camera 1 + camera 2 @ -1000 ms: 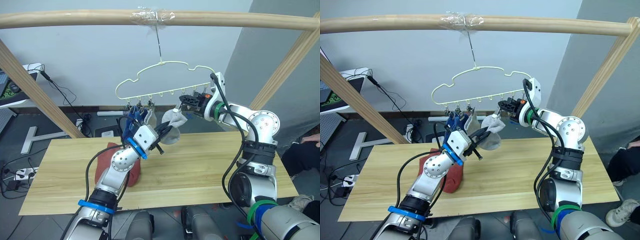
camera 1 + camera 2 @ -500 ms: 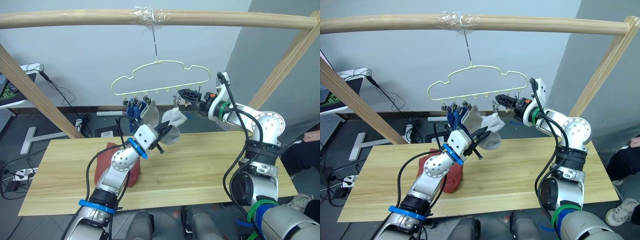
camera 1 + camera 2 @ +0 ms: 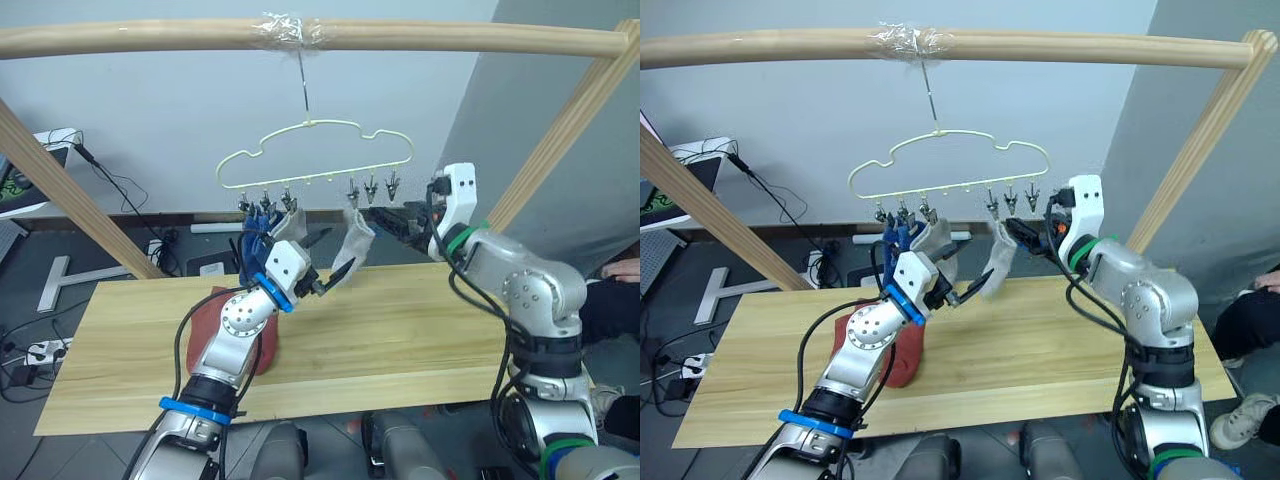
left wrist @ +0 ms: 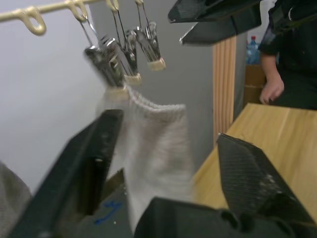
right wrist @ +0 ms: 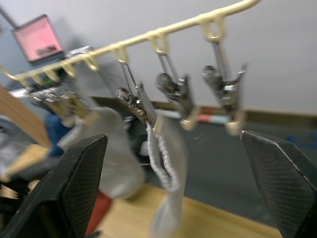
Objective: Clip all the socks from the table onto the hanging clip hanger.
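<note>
Hanging between the parted left gripper [image 4: 163, 163] fingers, clipped grey sock [image 4: 153, 144] (untouched).

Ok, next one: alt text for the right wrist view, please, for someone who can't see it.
A light grey sock hangs from one dark metal clip of the pale-yellow clip hanger, with two bare clips beside it. The right gripper is open, its black fingers spread wide on either side. Another grey sock hangs further along.

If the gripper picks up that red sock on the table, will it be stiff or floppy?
Probably floppy: the red sock lies crumpled on the table, and the clipped grey sock hangs limp. Likely light too, since a small clip holds that one.
</note>
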`<state>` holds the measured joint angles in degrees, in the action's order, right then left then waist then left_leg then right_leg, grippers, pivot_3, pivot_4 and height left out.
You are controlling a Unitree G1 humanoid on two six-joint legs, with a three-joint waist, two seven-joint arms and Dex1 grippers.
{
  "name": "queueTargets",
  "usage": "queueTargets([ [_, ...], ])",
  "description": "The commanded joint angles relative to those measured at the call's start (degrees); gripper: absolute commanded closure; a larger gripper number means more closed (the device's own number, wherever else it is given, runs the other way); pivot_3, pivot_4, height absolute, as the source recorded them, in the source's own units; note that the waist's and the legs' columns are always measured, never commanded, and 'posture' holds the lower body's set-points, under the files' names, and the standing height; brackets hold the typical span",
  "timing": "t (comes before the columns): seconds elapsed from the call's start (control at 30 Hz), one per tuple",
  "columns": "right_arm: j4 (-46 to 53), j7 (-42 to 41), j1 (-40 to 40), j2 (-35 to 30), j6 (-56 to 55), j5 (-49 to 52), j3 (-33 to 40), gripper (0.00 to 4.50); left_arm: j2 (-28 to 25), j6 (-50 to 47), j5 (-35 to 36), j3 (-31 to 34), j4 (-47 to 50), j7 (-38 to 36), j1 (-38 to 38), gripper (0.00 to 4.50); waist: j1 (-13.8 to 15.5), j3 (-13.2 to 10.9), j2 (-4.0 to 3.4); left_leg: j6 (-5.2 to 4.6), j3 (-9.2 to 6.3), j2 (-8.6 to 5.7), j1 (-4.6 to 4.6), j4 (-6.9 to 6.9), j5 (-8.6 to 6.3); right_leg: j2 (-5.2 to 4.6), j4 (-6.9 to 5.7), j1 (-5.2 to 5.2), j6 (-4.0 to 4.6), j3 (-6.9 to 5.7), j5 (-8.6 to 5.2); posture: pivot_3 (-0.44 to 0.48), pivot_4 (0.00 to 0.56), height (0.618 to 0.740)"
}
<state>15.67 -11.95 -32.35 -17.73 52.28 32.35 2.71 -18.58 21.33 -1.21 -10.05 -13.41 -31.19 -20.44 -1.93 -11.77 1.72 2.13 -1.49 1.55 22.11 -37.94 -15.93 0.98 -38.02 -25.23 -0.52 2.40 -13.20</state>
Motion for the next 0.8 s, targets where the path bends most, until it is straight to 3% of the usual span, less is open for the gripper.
queueTargets([
  [0.03,3.9,-0.7,2.0,0.7,-6.7,-3.8,-2.2,0.0,-1.2,-1.9,3.0,2.1,4.0,-1.6,0.8,0.03,0.0,0.0,0.0,0.0,0.01,0.02,-0.01,0.0,0.0,0.02,0.01,0.0,0.0,0.0,0.0,0.004,0.173,0.74],
  [0.17,5.3,1.6,5.2,4.3,-10.0,-5.9,-2.5,0.18,-2.7,-3.8,4.8,3.3,6.9,-3.0,2.1,0.01,0.1,0.0,0.0,0.0,-0.01,0.04,-0.03,-0.01,0.01,0.03,-0.02,0.02,-0.02,0.03,-0.01,0.008,0.171,0.74],
  [0.27,5.8,1.8,6.8,4.6,-13.1,-9.4,-4.3,0.82,-3.4,-4.9,5.4,3.9,8.8,-3.5,2.8,0.0,0.2,0.0,0.0,0.0,0.01,0.0,-0.01,-0.03,0.01,0.01,0.01,0.02,-0.02,0.03,-0.01,0.013,0.167,0.74],
  [0.37,5.2,2.2,7.2,4.6,-15.7,-12.6,-5.7,1.83,-3.4,-5.8,5.8,4.4,9.6,-3.5,2.9,0.0,0.2,0.0,0.01,0.0,0.08,-0.07,-0.01,-0.06,0.01,-0.01,0.02,0.03,-0.02,0.03,-0.01,0.019,0.164,0.74],
  [0.53,4.3,2.1,7.3,5.4,-18.9,-15.9,-6.7,1.83,-3.3,-6.5,5.9,4.9,10.3,-2.9,2.9,0.0,0.2,0.0,0.01,0.0,0.03,-0.02,-0.02,-0.06,0.01,0.0,0.0,0.03,-0.02,0.02,-0.01,0.025,0.158,0.74],
  [0.67,2.5,2.4,6.4,7.6,-20.4,-17.5,-7.8,2.74,-2.5,-7.1,5.6,4.3,11.4,-2.4,3.0,0.0,0.2,0.0,0.01,0.01,0.02,0.01,-0.03,-0.05,0.01,0.0,-0.01,0.03,0.05,0.04,0.03,0.026,0.155,0.74],
  [0.8,1.6,2.2,6.1,8.6,-21.1,-18.6,-7.7,2.74,-2.2,-7.3,5.5,4.3,11.7,-2.3,3.1,0.0,0.2,0.0,0.01,0.01,0.04,-0.02,-0.04,-0.07,0.01,0.0,-0.02,0.04,0.21,0.03,0.13,0.026,0.155,0.74],
])
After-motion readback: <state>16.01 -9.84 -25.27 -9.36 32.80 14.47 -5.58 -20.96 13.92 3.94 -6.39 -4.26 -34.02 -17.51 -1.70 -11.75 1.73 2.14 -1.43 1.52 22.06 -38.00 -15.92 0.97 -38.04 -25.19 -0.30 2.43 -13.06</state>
